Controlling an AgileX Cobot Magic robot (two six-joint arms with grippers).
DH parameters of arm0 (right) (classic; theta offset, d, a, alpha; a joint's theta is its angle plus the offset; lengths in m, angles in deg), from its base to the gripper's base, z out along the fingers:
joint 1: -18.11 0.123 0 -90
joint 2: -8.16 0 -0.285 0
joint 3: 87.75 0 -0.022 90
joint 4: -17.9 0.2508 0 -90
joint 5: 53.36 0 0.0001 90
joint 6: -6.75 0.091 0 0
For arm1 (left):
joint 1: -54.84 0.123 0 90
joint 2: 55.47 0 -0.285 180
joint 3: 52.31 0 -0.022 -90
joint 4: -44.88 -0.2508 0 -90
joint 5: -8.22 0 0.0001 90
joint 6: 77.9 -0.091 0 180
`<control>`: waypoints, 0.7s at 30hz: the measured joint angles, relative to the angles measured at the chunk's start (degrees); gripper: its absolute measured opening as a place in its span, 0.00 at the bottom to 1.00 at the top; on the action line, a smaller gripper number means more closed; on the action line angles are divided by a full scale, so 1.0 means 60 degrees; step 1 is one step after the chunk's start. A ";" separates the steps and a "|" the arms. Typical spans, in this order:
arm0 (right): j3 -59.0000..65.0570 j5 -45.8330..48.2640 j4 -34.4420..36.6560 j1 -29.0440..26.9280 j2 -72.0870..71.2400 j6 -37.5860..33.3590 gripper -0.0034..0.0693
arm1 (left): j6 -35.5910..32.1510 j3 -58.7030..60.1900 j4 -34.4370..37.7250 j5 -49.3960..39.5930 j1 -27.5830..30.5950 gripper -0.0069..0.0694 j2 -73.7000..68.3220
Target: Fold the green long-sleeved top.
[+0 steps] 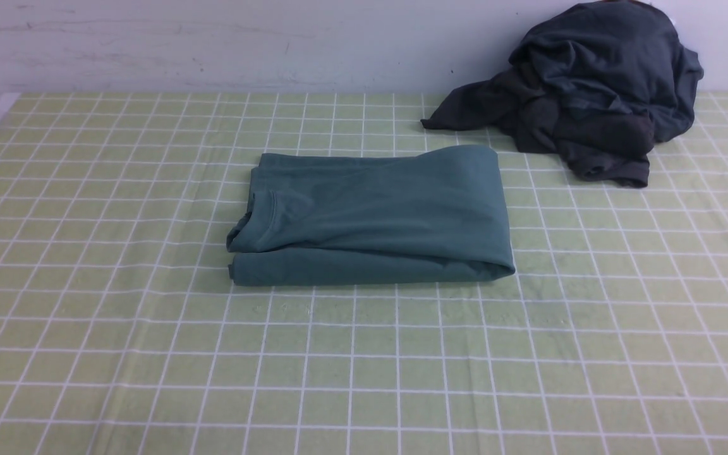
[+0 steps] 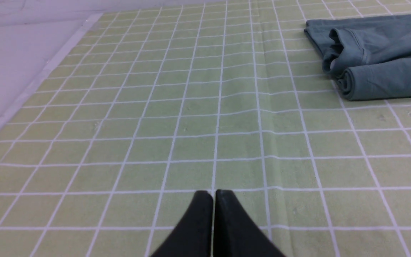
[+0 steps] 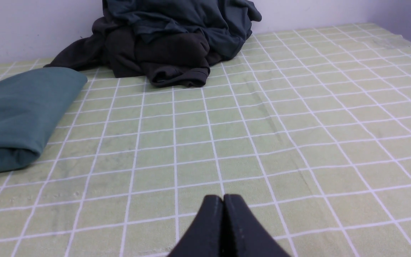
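The green long-sleeved top lies folded into a compact rectangle in the middle of the checked tablecloth, its ribbed neck at the left end. Its neck end shows in the left wrist view and its rounded fold in the right wrist view. Neither arm appears in the front view. My left gripper is shut with nothing in it, over bare cloth well away from the top. My right gripper is shut and empty too, apart from the top.
A heap of dark charcoal and slate-grey garments lies at the back right against the wall, also in the right wrist view. The green checked tablecloth covers the table; its left edge borders a white surface.
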 joint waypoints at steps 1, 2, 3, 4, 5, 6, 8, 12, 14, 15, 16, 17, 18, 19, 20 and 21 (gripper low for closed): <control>0.0000 0.0000 0.0000 0.0000 0.0000 0.0000 0.03 | 0.0011 0.0000 -0.0017 0.0001 -0.0015 0.09 0.0000; 0.0000 0.0000 0.0000 0.0000 0.0000 0.0000 0.03 | 0.0067 0.0000 -0.0044 -0.0001 -0.0115 0.09 0.0000; 0.0000 0.0000 0.0000 0.0000 0.0000 0.0000 0.03 | 0.0066 0.0000 -0.0041 -0.0001 -0.0148 0.09 0.0000; 0.0000 0.0000 0.0000 0.0000 0.0000 0.0000 0.03 | 0.0066 0.0000 -0.0054 -0.0001 -0.0187 0.09 0.0000; 0.0000 0.0000 0.0000 0.0000 0.0000 0.0000 0.03 | 0.0076 0.0000 -0.0064 -0.0011 -0.0191 0.09 0.0000; 0.0000 0.0000 0.0000 0.0000 0.0000 0.0000 0.03 | 0.0086 0.0000 -0.0064 -0.0010 -0.0191 0.09 0.0000; 0.0000 0.0000 0.0000 0.0000 0.0000 0.0000 0.03 | 0.0108 0.0000 -0.0082 -0.0010 -0.0191 0.09 0.0000; 0.0000 0.0000 0.0000 0.0000 0.0000 0.0000 0.03 | 0.0135 0.0000 -0.0093 -0.0010 -0.0191 0.09 0.0000; 0.0000 0.0000 0.0000 0.0000 0.0000 0.0000 0.03 | 0.0137 0.0000 -0.0093 -0.0010 -0.0191 0.09 0.0000; 0.0000 0.0000 0.0000 0.0000 0.0000 0.0000 0.03 | 0.0137 0.0000 -0.0095 -0.0010 -0.0191 0.09 0.0000; 0.0000 0.0000 0.0000 0.0000 0.0000 0.0000 0.03 | 0.0137 0.0000 -0.0095 -0.0010 -0.0191 0.09 0.0000; 0.0000 0.0000 0.0000 0.0000 0.0000 0.0000 0.03 | 0.0137 0.0000 -0.0095 -0.0010 -0.0191 0.09 0.0000; 0.0000 0.0000 0.0000 0.0000 0.0000 0.0000 0.03 | 0.0137 0.0000 -0.0095 -0.0010 -0.0191 0.09 0.0000; 0.0000 0.0000 0.0000 0.0000 0.0000 0.0000 0.03 | 0.0137 0.0000 -0.0095 -0.0010 -0.0191 0.09 0.0000; 0.0000 0.0000 0.0000 0.0000 0.0000 0.0000 0.03 | 0.0137 0.0000 -0.0095 -0.0010 -0.0191 0.09 0.0000; 0.0000 0.0000 0.0000 0.0000 0.0000 0.0000 0.03 | 0.0137 0.0000 -0.0095 -0.0010 -0.0191 0.09 0.0000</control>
